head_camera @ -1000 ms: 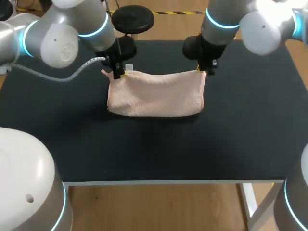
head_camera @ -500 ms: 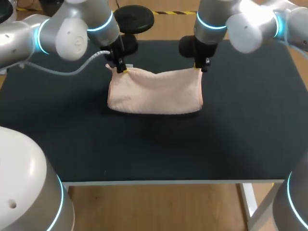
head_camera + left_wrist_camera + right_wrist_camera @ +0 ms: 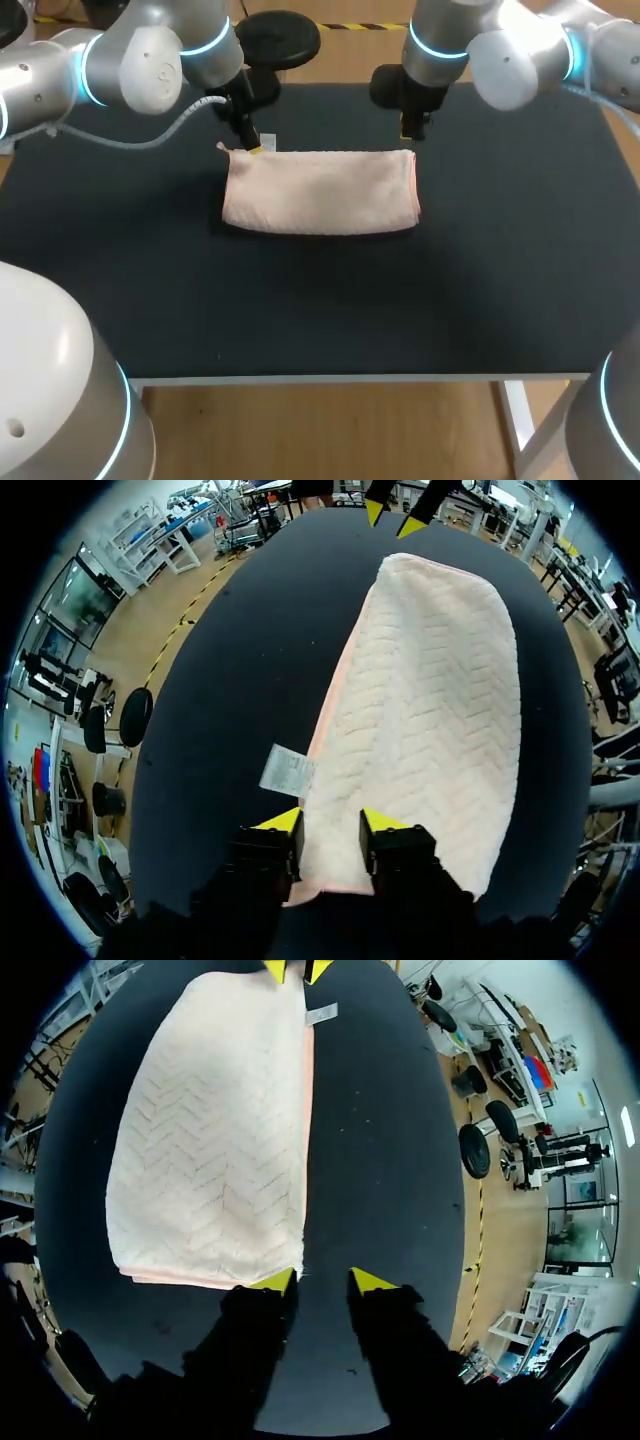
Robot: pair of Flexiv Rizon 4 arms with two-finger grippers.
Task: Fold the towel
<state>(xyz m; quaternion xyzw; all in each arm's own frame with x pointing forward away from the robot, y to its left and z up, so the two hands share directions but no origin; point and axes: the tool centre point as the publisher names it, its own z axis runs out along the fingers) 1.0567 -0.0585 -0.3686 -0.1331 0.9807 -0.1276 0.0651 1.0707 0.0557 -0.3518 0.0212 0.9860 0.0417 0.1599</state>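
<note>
So, quick status from my end. The work surface is a matte black table [image 3: 300,310] with a thin pale front edge, and it looks flat and even as far as I can see. The towel [image 3: 320,195] sits toward the far side of it, roughly midway between my two arms. It's pale peach and folded over into a long rectangle lying flat. At its right end I can see the stacked layers. Up close in the wrist views the weave has a zigzag pattern.

The left gripper [image 3: 332,822] is down at the towel's far left corner. Its fingers are spread apart. The corner of the cloth lies between them and runs under one of them, but they aren't pinching it, so that claw is released. The right gripper [image 3: 317,1280] is at the far right corner, and its fingers are likewise spread with only bare table between them. The towel's corner is just beside one fingertip, and I can't tell whether it touches.

Labels: one small white tag [image 3: 287,770] sticks out from the towel's far edge near the left corner. It lies flat on the table just ahead of the left gripper. Whatever is printed on it is too small for me to read.
</note>
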